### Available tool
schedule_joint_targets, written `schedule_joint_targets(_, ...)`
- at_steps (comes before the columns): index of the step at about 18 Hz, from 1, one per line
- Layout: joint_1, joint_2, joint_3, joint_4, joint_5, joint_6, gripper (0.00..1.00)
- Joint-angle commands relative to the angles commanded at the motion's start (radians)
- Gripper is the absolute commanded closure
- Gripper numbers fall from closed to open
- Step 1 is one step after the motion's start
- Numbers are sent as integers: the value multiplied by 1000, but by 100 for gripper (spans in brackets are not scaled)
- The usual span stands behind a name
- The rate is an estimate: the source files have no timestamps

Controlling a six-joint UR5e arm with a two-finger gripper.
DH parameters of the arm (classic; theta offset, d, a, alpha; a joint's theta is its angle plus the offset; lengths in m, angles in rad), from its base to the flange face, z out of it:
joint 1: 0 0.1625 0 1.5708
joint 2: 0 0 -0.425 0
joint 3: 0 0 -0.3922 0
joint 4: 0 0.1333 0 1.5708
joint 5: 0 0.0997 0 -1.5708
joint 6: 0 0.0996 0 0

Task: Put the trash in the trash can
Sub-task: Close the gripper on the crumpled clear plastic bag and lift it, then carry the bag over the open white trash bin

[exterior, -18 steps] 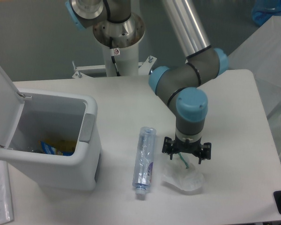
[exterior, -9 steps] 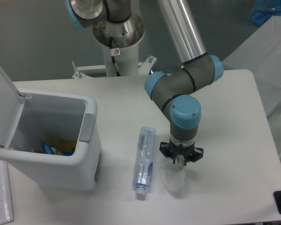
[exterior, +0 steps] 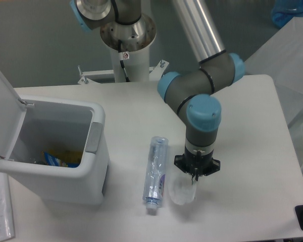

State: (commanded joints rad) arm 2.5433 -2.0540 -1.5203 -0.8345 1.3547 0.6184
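While the arm is reaching down over the white table (exterior: 252,116), its gripper (exterior: 194,176) is pointing straight at a small clear plastic wrapper (exterior: 183,192), which is hanging from the fingers just to the right of the bottle (exterior: 156,174). The fingers are looking drawn close together and seem to be pinching the wrapper's upper edge, where a thin dark-green mark is showing.

The wrapper is looking feather-light, soft and crinkly, likely to crumple and slip rather than hold a shape. In my judgement it is best taken at a bunched fold or edge with a narrow pinch, since a flat grab would probably just press it against the table.

The bottle is lying on its side, slim and clear with a blue-purple label, its white cap pointing toward the near edge of the table. It is looking light and fairly stiff but prone to rolling, so I would expect a grip across the middle of its body to work best. It is untouched by the arm.

Well to the left of the bottle, the white trash can (exterior: 98,166) is standing with its hinged lid (exterior: 2,111) swung up. Some colourful scraps are already lying at the bottom. Both pieces of trash are outside it.
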Motion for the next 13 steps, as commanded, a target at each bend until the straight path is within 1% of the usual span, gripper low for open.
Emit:
schedule_joint_targets(3, -8, 61, 5, 2, -55, -35, 100)
schedule_joint_targets(6, -18, 135, 2, 0, -144, -81, 100)
schedule_joint_targets(11, -43, 273, -15, 0, -287, -134, 100)
schedule_joint_targets(13, -67, 296, -12, 0, -328, -135, 100)
